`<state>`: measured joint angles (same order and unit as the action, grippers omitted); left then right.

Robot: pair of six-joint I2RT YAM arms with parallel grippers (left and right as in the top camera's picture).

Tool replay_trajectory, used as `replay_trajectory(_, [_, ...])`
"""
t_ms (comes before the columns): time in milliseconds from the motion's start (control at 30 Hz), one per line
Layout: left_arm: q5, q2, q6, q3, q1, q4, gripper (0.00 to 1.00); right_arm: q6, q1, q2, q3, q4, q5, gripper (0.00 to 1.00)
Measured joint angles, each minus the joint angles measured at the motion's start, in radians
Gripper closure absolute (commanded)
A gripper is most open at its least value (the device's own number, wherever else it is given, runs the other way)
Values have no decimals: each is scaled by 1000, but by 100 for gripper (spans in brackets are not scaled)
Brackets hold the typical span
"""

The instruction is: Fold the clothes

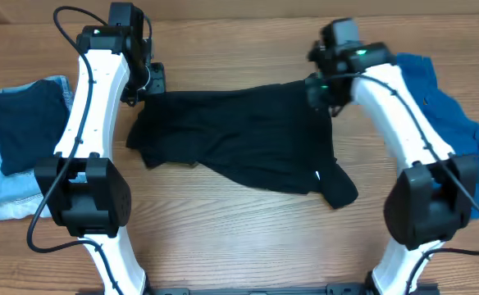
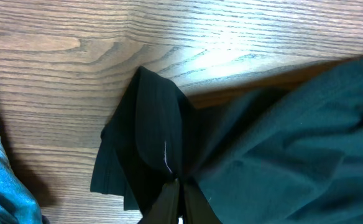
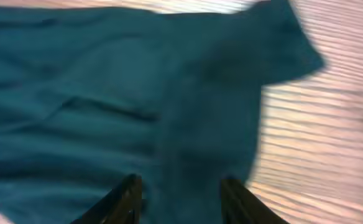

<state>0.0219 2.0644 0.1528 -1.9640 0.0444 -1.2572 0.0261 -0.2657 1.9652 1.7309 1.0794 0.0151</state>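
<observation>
A large black shirt (image 1: 239,139) lies spread and rumpled across the middle of the table. My left gripper (image 1: 147,82) is at the shirt's far left corner. In the left wrist view it (image 2: 178,183) is shut on a pinched fold of the black fabric (image 2: 163,143). My right gripper (image 1: 321,86) is at the shirt's far right corner. In the blurred right wrist view its fingers (image 3: 180,183) are open, with fabric (image 3: 107,93) under and between them. A teal-blue garment (image 1: 449,111) lies crumpled at the right, partly under the right arm.
At the left edge lie light-blue denim jeans (image 1: 2,192) with a folded dark navy garment (image 1: 26,123) on top. The denim also shows in the left wrist view (image 2: 1,180). Bare wood table (image 1: 239,238) lies in front of the shirt.
</observation>
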Motion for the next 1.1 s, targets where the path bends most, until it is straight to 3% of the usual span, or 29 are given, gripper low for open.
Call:
replay_trajectory(133, [0, 0, 0, 0, 0, -4, 96, 0, -86, 100, -13, -103, -96, 62])
replay_trajectory(267, [0, 0, 0, 0, 0, -8, 96, 0, -85, 238, -32, -186, -182, 62])
replay_trajectory(400, [0, 0, 0, 0, 0, -16, 96, 0, -83, 262, -35, -257, -246, 64])
replay_trajectory(467, [0, 0, 0, 0, 3, -19, 96, 0, -83, 262, -35, -275, -270, 76])
replay_trajectory(533, [0, 0, 0, 0, 11, -20, 96, 1, -82, 262, -35, -265, -336, 96])
replay_trajectory(667, [0, 0, 0, 0, 22, -19, 96, -47, -55, 262, -35, -223, -453, 96])
replay_trajectory(767, [0, 0, 0, 0, 22, -19, 96, -122, -15, 262, -35, -195, -515, 89])
replay_trajectory(800, [0, 0, 0, 0, 22, -18, 96, -145, 11, 262, -35, -190, -529, 80])
replay_trajectory(833, [0, 0, 0, 0, 22, -18, 96, -155, 27, 262, -35, -188, -536, 78])
replay_trajectory(1100, [0, 0, 0, 0, 22, -15, 96, -153, 56, 241, -35, -225, -406, 77])
